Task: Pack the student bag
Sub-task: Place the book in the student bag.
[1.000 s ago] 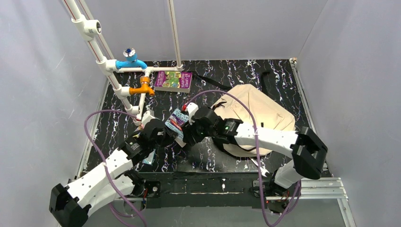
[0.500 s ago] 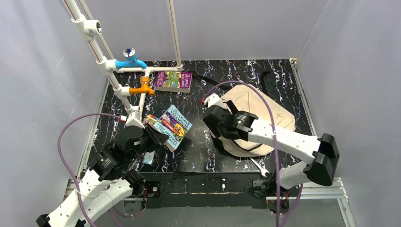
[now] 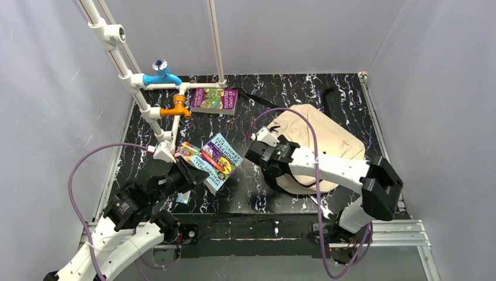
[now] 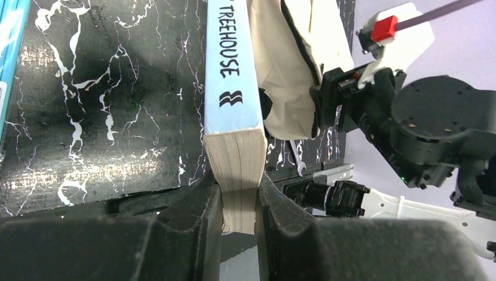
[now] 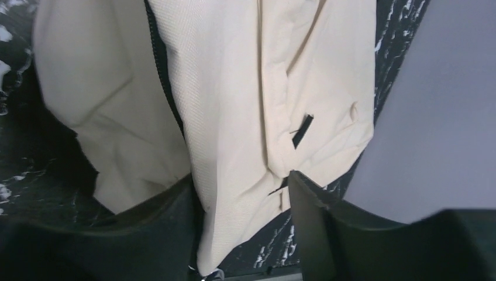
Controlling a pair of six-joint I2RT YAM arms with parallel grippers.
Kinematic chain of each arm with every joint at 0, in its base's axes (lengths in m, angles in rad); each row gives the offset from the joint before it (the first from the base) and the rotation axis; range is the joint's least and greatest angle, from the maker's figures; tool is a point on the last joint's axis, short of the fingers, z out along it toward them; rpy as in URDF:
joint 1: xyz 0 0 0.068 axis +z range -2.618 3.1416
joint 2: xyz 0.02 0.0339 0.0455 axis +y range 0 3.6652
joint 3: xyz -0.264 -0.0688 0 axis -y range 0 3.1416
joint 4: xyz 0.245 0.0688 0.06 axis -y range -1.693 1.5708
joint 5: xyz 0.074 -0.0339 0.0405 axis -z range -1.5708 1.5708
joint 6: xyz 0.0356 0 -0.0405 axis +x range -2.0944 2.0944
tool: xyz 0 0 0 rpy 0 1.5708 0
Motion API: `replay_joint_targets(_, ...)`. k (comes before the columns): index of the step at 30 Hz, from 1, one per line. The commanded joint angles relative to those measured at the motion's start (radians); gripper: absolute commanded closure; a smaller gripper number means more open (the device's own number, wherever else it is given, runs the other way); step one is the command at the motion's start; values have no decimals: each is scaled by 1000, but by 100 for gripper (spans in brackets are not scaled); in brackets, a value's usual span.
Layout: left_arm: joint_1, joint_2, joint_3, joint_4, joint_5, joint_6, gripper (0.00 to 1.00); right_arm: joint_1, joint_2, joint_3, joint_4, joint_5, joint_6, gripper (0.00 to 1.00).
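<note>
The student bag (image 3: 319,137) is a beige backpack lying flat on the right half of the black marbled table. My left gripper (image 3: 186,174) is shut on the page edge of a light blue paperback (image 3: 217,161) and holds it above the table, left of the bag. In the left wrist view the book's spine (image 4: 231,76) runs away from the gripper (image 4: 240,199) toward the bag (image 4: 286,58). My right gripper (image 3: 261,157) is at the bag's left edge. In the right wrist view it is open (image 5: 241,178), straddling a fold of beige fabric (image 5: 234,88) beside the dark zipper opening.
A second book (image 3: 214,99) lies at the back near a white pipe frame (image 3: 162,76) with blue and orange fittings. A teal item (image 3: 183,198) sits under my left arm. A small wrench (image 4: 299,167) lies by the front rail. Black straps (image 3: 327,96) trail behind the bag.
A second ago both grippers met at the blue book. The right gripper has let go and moved right to the bag's edge. The left arm has drawn back, holding the book.
</note>
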Motion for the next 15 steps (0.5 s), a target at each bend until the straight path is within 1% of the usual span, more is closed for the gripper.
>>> replay_joint_targets(1, 2, -11, 51, 38, 31, 4, 100, -9, 48, 20, -72, 121, 32, 44)
replay_joint_targets(2, 2, -11, 54, 38, 32, 5, 100, -9, 56, 20, -69, 122, 30, 52)
replay_joint_targets(5, 2, -8, 62, 38, 33, 5, 100, -9, 68, 25, -46, 130, 25, 85)
replay_joint_targets(7, 2, 0, 66, 38, 38, 1, 100, -9, 70, 45, -30, 121, 16, 97)
replay_joint_targets(8, 3, 6, 68, 38, 42, -2, 100, -9, 70, 59, -27, 112, 9, 99)
replay_joint_targets(12, 2, 29, 72, 64, 76, -27, 100, -11, 55, 123, -8, 100, -29, 99)
replay_joint_targets(15, 2, 46, 62, 121, 106, -59, 100, -32, 26, 165, 27, 85, -58, 99)
